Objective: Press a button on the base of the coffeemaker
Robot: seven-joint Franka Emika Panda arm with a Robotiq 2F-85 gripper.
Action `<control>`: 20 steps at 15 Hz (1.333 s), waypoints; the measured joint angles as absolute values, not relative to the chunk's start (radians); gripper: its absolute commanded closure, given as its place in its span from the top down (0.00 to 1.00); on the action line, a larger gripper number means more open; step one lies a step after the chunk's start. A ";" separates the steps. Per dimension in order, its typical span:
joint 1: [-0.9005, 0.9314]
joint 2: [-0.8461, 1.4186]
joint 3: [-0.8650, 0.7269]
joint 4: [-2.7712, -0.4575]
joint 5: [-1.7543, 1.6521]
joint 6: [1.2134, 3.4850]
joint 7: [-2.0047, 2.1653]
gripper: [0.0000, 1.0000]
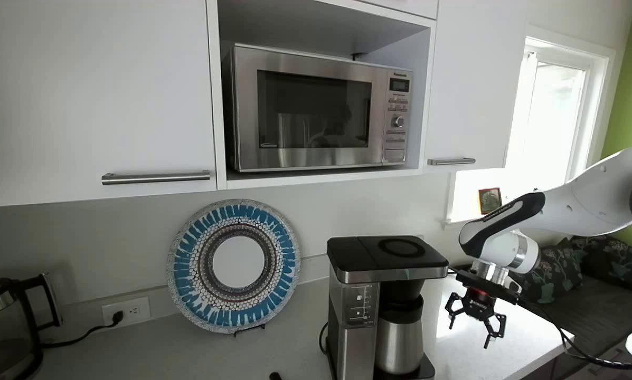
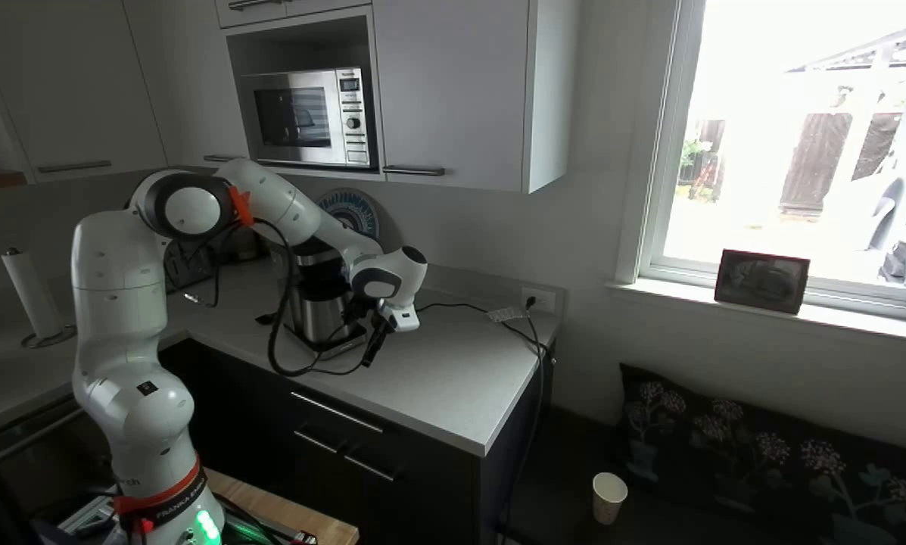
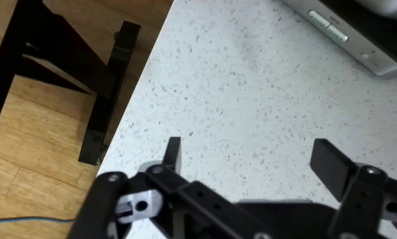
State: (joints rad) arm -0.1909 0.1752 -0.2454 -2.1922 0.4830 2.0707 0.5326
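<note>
Near, but no contact yet

The counter [image 2: 460, 393] lay beneath your arm [image 2: 188, 208], which arched across its front edge, probably to approach from above. The coffeemaker [image 1: 354, 311] stood near that edge, apart from the fingers [image 3: 332, 167]; its silver base [image 3: 354, 46] faced outward, presumably so that anyone could reach the controls. Your gripper [image 3: 246, 159] hung beside it, spread wide with nothing held; a narrower grip would likely have suited pressing. The two buttons [image 3: 332, 30] sat beyond its reach, so you probably needed to shift toward them.

White arm [image 2: 278, 198] arched and outstretched, wrist [image 1: 510, 250] low, jaws pointing down and wide apart.
</note>
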 measured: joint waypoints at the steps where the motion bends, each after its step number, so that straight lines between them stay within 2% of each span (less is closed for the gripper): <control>1: -0.191 0.155 -0.245 -2.201 0.451 2.094 0.530 1.00; 11: -0.193 -0.066 -0.238 -2.334 0.098 2.256 0.528 1.00; 20: -0.241 -0.307 -0.212 -2.443 -0.070 2.257 0.423 1.00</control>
State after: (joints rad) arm -0.2413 -0.3068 -0.2122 -2.4433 -0.0700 2.2573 0.4233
